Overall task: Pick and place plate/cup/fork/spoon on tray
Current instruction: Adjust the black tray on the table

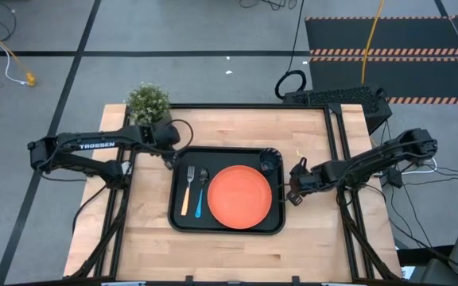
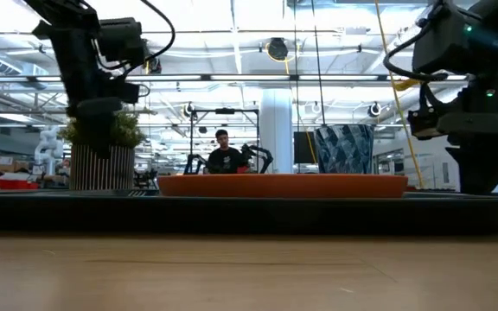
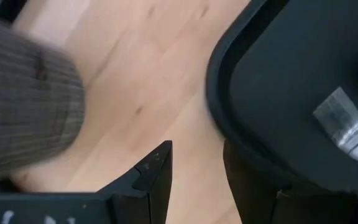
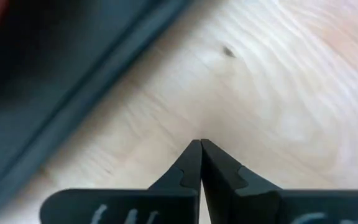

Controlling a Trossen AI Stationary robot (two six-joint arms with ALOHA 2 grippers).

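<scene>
The pale wooden desk (image 1: 145, 238) carries a large black rectangular tray (image 1: 227, 226) with rounded corners and a low raised rim, set near its middle. On the tray's right half lies the flat round orange plate (image 1: 240, 196), the biggest piece of tableware. A grey ribbed pot with a green plant (image 1: 148, 103) stands at the desk's far left corner, just beyond the tray's corner.

On the tray's left half, two slim pieces lie side by side, nearly parallel and close together: the fork with silver tines and an orange-yellow handle (image 1: 187, 192) to the left, and the spoon with a dark oval bowl and a light blue handle (image 1: 200, 195) between it and the plate. The small dark grey-black round cup (image 1: 269, 165) sits in the tray's far right corner, just beside the plate's edge.

The left pincer (image 1: 168, 161) hangs over the tray's far left corner, near the pot, its fingers parted and empty. The right pincer (image 1: 291, 193) is over bare wood just off the tray's right rim, its fingers pressed together and gripping nothing.
</scene>
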